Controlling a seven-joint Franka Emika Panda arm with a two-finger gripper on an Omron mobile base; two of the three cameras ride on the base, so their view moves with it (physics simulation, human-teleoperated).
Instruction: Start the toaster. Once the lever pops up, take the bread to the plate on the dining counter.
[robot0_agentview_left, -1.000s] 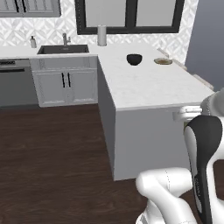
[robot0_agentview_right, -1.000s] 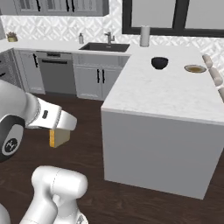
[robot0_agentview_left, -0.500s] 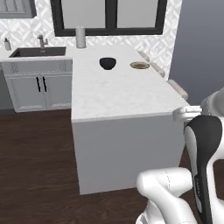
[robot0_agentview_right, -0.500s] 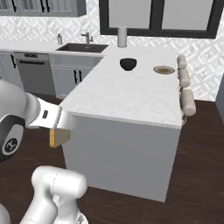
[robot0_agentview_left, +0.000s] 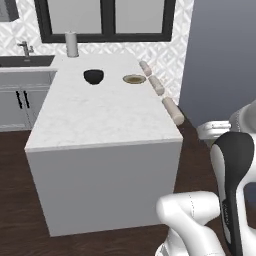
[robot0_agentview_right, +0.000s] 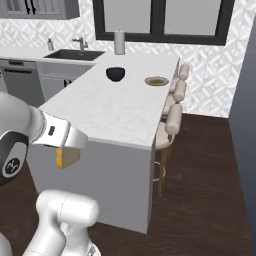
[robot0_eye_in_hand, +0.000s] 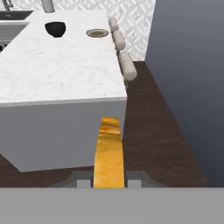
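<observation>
Hand view: the bread (robot0_eye_in_hand: 109, 153) is pinched on edge by the closed gripper (robot0_eye_in_hand: 109, 178), low before the dining counter (robot0_eye_in_hand: 61, 70), whose near edge could be struck if the slice is not lifted before the far plate (robot0_eye_in_hand: 97, 33) is approached.

The plate (robot0_agentview_left: 134, 79) lay on the far part of the dining counter (robot0_agentview_left: 105, 115), with a bowl (robot0_agentview_left: 93, 76) just to its left. Stools (robot0_agentview_right: 174, 118) stood along the counter's right side. The bread (robot0_eye_in_hand: 108, 153) was before the counter's near end, well apart from the plate.
</observation>
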